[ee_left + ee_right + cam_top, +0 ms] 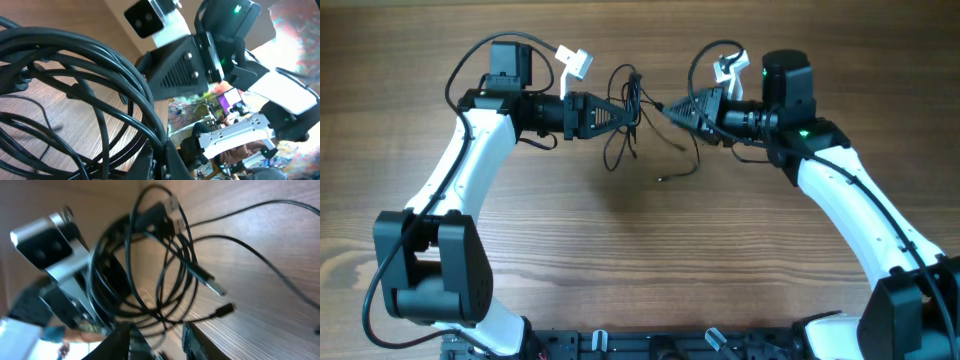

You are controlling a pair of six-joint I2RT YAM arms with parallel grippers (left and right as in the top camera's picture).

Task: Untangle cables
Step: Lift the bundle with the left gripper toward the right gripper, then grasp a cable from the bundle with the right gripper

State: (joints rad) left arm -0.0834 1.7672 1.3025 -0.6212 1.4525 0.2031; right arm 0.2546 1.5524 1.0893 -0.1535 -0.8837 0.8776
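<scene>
The cables [623,143] are a tangle of thin black cords held up over the wooden table [620,260] between the two arms. My left gripper [636,113] is shut on the bundle from the left. In the left wrist view the cords [100,95] loop close in front of its pinched fingers [172,160]. My right gripper [663,108] points at the bundle from the right. Its jaws [157,341] stand apart, with a few strands of the cables [165,270] crossing the gap. A silvery plug [216,287] and a small black plug [226,309] hang free.
Loose strands trail down onto the table below the bundle, one ending at a small plug [663,179]. The two grippers face each other almost tip to tip. Each arm's thicker black cable arcs above its wrist camera [575,62].
</scene>
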